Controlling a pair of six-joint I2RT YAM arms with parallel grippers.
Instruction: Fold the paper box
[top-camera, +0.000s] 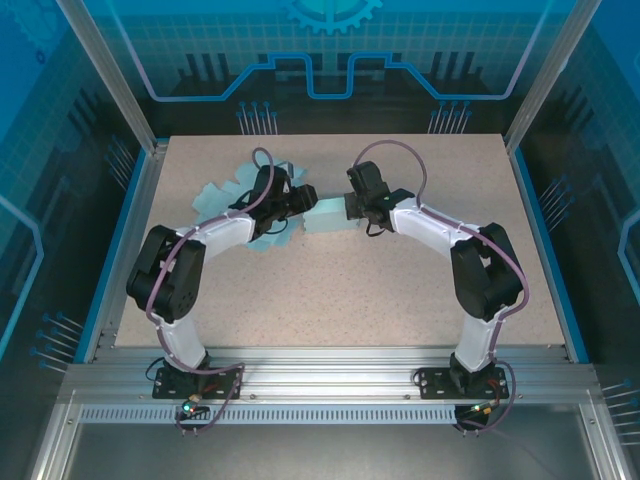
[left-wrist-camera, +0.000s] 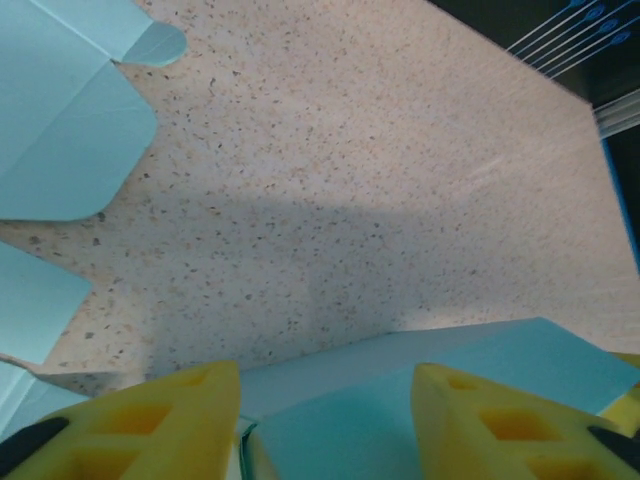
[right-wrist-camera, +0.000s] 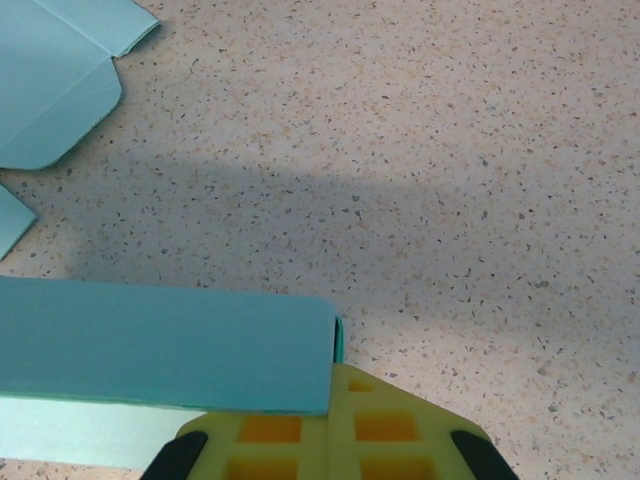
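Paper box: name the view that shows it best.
Top external: the paper box appears nearly whole, partly folded at centre, separate unfolded boxes at left, though the left arm covers part. Both wrist views catch close-up pieces of it.

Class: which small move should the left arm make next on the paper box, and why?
Probably close the left fingers onto the paper box panel lying between them. They stand apart on either side of it, while the right fingers are shut on another part of the box, likely steadying it.
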